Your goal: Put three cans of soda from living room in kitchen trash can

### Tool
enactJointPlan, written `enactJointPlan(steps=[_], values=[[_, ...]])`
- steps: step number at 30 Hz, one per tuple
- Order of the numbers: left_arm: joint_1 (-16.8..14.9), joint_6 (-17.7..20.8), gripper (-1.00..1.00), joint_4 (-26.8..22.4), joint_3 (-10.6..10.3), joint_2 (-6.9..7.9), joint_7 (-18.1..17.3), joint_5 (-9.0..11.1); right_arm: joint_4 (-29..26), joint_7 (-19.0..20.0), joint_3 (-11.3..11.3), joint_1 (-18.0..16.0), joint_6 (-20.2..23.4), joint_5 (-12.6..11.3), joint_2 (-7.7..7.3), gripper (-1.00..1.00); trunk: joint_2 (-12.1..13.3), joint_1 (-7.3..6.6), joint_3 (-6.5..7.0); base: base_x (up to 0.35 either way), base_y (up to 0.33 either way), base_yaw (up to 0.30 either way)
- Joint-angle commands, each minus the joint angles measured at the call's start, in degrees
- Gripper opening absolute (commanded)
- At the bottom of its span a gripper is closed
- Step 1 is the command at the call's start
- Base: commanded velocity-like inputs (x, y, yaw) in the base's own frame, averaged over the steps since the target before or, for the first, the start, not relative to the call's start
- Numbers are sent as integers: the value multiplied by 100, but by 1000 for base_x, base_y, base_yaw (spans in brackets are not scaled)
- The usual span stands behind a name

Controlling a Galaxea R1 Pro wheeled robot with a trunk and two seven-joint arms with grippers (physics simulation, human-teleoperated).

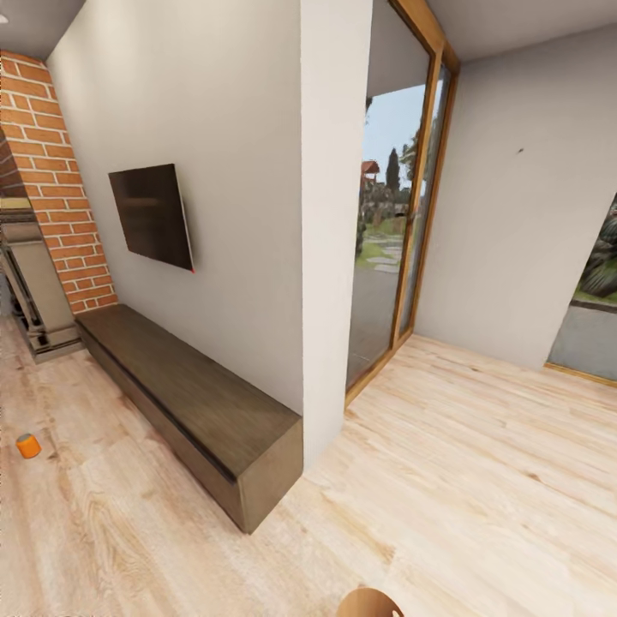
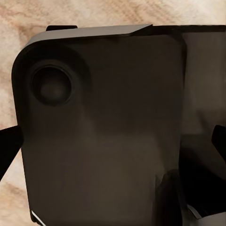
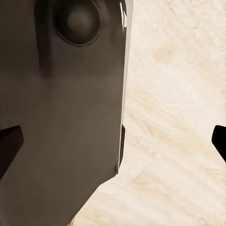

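Near edge: a rounded tan-brown object (image 1: 370, 602) poked in at the near edge of the head view; what it was could not be told.
Grippers: each wrist view was largely blocked by a dark grey robot body panel (image 2: 101, 127), with black finger tips at the edges over pale planks; whether either gripper was wide, narrow or holding anything could not be told.
Floor: light wood plank floor (image 1: 480, 480) ran from near to far.
Soda can: one small bright orange cylindrical can (image 1: 28, 446) stood upright on the floor at the far left, well apart from the robot, near the fireplace.
Bench: a long dark brown low wooden cabinet (image 1: 188, 394) ran along the white wall.
Far: a black wall-mounted TV (image 1: 152, 216), a red-brick chimney (image 1: 51, 171) and wood-framed glass doors (image 1: 411, 197).
Containers: none visible, so nothing could be said of contents.
Risk: the can sat at the view's edge; turning away would probably lose it, and driving left could clip the cabinet's corner.
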Motion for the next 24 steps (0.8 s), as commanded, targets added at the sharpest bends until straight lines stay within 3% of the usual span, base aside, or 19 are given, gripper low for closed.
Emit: enactJointPlan(steps=[1, 24], values=[[0, 1, 100, 0, 0, 0, 0, 0, 0, 0, 0, 0, 0, 0, 0, 100, 0, 0, -3, 0, 0, 76], [0, -1, 100, 0, 0, 0, 0, 0, 0, 0, 2, 0, 0, 6, 0, 100, 0, 0, -61, 0, 0, 67]])
